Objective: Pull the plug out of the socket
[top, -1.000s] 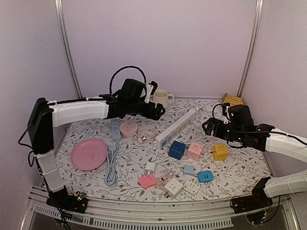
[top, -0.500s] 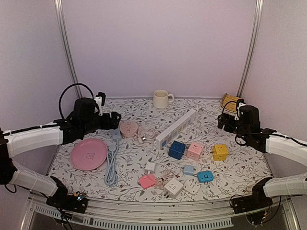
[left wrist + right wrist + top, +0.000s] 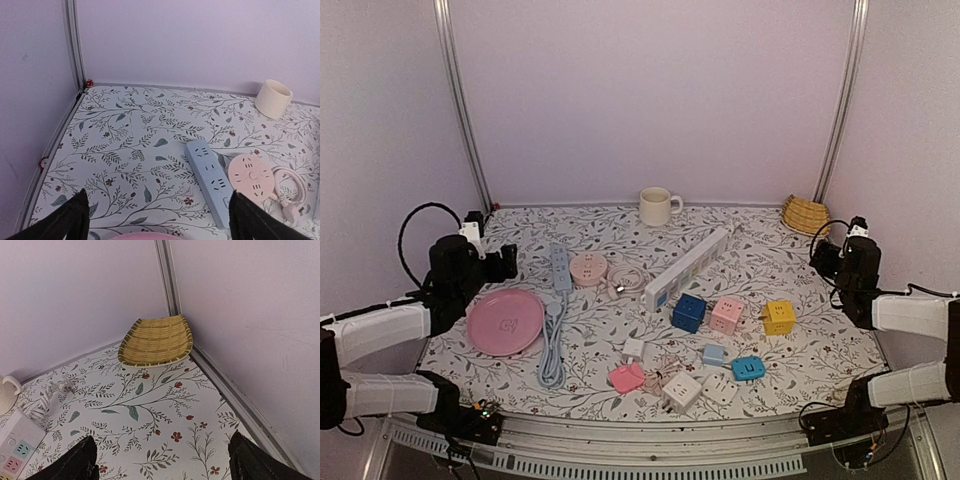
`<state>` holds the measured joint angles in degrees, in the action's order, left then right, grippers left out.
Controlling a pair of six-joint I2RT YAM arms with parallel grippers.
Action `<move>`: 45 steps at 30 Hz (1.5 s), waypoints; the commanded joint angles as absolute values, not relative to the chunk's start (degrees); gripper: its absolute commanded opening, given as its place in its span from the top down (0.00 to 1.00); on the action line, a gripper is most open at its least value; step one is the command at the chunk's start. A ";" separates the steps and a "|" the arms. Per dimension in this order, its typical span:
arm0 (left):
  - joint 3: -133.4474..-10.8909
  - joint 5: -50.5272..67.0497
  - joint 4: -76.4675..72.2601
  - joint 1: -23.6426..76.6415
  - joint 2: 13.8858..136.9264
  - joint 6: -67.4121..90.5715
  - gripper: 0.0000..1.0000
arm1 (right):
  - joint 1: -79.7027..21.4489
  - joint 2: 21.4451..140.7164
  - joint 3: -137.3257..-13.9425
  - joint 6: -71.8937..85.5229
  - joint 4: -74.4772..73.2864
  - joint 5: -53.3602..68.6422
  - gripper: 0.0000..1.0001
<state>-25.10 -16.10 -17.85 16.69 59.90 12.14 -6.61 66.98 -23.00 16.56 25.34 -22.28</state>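
The table [image 3: 820, 340], covered in a leaf-print cloth, fills the booth floor. The left arm [image 3: 380, 330] lies folded back along the left edge, and the right arm [image 3: 910, 312] does likewise at the right edge. Both are well apart from the things in the middle.

The left gripper [image 3: 157, 195] has its claw spread wide with nothing between the fingers. It hangs over the rear left of the cloth, above the far rim of the pink plate [image 3: 506, 322]. The right gripper [image 3: 162, 436] is just as wide and empty, facing the rear right corner where the woven basket [image 3: 805, 214] sits.

A long white power strip [image 3: 688, 265] lies on a diagonal near the centre. A blue-grey power strip [image 3: 560, 268] lies left of it, its cable [image 3: 552, 350] looping toward the near edge beside the plate. A cream mug [image 3: 658, 206] stands at the back wall.

The round pink socket [image 3: 588, 268] sits between the two strips, just beside the blue-grey one. Its upper face shows bare holes in the left wrist view. The white plug [image 3: 618, 289] lies on the cloth just right of this socket — at the end of a coiled white cord [image 3: 632, 276].

Nearer the front stand a blue cube [image 3: 688, 312], a pink cube [image 3: 726, 315] and a yellow cube [image 3: 779, 316] in a row. Before them are scattered smaller adapters, among them a white one [image 3: 681, 391] and a cyan one [image 3: 748, 368]. Whether any of these carries a plug cannot be told.
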 commanded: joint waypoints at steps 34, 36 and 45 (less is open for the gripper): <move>-7.43 -16.11 -87.94 3.45 89.43 -1.16 0.03 | -2.66 87.80 -10.46 -4.30 80.32 -3.90 0.01; -9.40 -15.92 -82.72 3.45 88.49 -0.79 0.03 | -2.67 87.81 -10.46 -4.22 80.25 -3.87 0.01; -12.90 -16.74 -78.16 3.82 89.48 -1.58 0.03 | -2.64 87.76 -10.63 -4.25 80.01 -3.78 0.01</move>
